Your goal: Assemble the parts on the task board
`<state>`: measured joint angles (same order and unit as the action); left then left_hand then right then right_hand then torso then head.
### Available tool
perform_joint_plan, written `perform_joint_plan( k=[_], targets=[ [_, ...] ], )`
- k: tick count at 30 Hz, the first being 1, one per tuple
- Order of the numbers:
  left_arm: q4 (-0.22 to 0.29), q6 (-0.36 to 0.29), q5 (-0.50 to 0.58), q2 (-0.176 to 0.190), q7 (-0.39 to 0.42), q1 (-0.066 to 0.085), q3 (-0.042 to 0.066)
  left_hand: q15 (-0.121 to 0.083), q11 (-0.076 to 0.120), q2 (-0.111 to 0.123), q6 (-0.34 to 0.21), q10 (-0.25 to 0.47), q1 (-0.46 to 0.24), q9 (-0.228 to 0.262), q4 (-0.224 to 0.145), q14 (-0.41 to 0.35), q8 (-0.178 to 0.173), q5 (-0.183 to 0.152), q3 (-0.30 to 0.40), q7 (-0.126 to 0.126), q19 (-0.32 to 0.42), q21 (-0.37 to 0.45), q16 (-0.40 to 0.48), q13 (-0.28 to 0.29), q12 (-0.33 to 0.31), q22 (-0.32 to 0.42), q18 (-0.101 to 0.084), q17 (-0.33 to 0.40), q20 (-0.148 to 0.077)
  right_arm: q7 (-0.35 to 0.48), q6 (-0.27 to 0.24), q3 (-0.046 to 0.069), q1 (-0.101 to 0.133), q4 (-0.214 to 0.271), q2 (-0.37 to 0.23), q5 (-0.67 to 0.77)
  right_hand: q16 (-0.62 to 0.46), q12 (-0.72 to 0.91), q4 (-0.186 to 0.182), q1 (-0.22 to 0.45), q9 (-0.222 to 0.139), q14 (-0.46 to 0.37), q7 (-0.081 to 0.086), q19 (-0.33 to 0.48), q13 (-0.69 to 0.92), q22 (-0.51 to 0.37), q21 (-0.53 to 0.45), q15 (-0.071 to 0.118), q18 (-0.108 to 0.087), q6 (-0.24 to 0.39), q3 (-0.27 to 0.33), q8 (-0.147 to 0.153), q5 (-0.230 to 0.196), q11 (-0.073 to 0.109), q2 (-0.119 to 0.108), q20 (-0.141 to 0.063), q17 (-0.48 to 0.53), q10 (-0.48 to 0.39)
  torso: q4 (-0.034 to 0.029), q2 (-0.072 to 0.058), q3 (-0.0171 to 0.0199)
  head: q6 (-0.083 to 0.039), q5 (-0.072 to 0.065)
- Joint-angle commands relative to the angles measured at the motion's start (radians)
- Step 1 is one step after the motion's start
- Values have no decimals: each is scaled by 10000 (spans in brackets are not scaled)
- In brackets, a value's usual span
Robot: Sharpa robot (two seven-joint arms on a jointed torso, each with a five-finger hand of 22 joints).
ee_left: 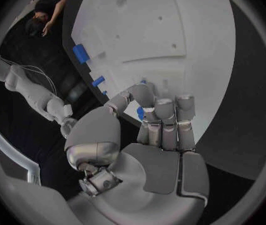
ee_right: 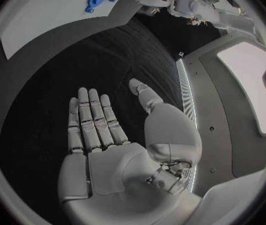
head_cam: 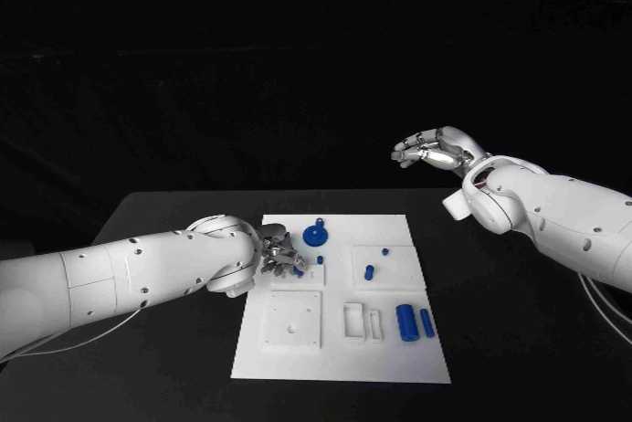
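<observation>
White plastic task board [head_cam: 395, 358]: left hand [head_cam: 279, 256] near its left edge, fingers curled on small blue peg [ee_left: 140, 113]; seating step, next needs hole alignment. Right hand [head_cam: 432, 150] raised off board, part open, empty.

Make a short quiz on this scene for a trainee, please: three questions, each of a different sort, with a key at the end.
1. True or false: the right hand holds a blue part.
2. Choose one. Where is the left hand? A: over the task board. B: raised in the air, far from the board. C: resting on the right arm.
3. Fill in the word: the small blue part sits between the fingers of the ___ hand.

Key: 1 false, its fingers are loosely curved and hold nothing; 2 A; 3 left.
</observation>
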<state>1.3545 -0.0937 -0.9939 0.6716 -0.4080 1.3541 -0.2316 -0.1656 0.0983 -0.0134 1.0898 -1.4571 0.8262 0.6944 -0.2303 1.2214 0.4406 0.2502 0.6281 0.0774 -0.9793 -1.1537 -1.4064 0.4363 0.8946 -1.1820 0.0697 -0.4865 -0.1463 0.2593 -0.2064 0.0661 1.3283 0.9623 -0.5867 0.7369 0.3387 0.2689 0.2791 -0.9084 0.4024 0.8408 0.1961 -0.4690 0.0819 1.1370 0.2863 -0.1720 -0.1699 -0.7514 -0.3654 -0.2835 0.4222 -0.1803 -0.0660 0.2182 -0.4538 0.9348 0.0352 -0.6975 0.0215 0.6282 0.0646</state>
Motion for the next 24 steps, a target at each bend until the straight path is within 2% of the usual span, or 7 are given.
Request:
perform_joint_plan(
  k=[1, 5, 11, 24],
  targets=[
    [40, -98, -144, -25, 126, -24, -3, -622, 260, -67, 1238, 332, -13, 24, -27, 577, -44, -67, 45, -922, -64, -67, -44, -19, 50, -13, 177, 14, -1251, 82, 212, 6, 5, 18, 14, -37, -51, -50, 6, 105, -14, -35, 291, 88, -17, 16, -63, -65, 95, 66, 77, 13, 61, 9, 0, 24, 18, 48, 8, 0, 1, -4, 17],
    [94, 23, -330, -10, 87, -28, -3, -623, 261, -59, 1239, 337, -7, 32, -37, 574, -51, -87, 53, -923, -63, -67, -50, -24, 61, -16, 181, 22, -1253, 75, 236, 6, 5, 28, 8, -37, -65, -68, 4, 107, -20, -54, 291, 112, -34, 26, -73, -75, 97, 68, 76, 13, 63, 9, 16, 29, 30, 56, 21, 0, 12, -9, 15],
    [166, 206, -864, -7, 101, -63, -4, -625, 262, -53, 1241, 343, 14, 41, -56, 570, -60, -90, 71, -924, -63, -68, -59, -30, 74, -20, 185, 33, -1256, 18, 375, 5, 5, 60, 0, -39, -133, -134, 13, 113, -37, -161, 292, 246, -90, 67, -126, -147, 125, 54, 85, 0, 73, 2, 41, 52, 82, 86, 9, -3, 0, -29, -1],
    [259, 378, -1034, 67, -25, -102, -4, -624, 261, -40, 1245, 349, 32, 55, -72, 565, -72, -63, 90, -924, -64, -71, -70, -40, 92, -27, 188, 48, -1256, 9, 412, 5, 5, 55, -49, -37, -165, -167, 19, 97, -48, -218, 289, 319, -112, 104, -149, -175, 139, 43, 84, -9, 77, -1, 58, 63, 111, 119, 6, 0, -7, -48, -3]
  ],
)
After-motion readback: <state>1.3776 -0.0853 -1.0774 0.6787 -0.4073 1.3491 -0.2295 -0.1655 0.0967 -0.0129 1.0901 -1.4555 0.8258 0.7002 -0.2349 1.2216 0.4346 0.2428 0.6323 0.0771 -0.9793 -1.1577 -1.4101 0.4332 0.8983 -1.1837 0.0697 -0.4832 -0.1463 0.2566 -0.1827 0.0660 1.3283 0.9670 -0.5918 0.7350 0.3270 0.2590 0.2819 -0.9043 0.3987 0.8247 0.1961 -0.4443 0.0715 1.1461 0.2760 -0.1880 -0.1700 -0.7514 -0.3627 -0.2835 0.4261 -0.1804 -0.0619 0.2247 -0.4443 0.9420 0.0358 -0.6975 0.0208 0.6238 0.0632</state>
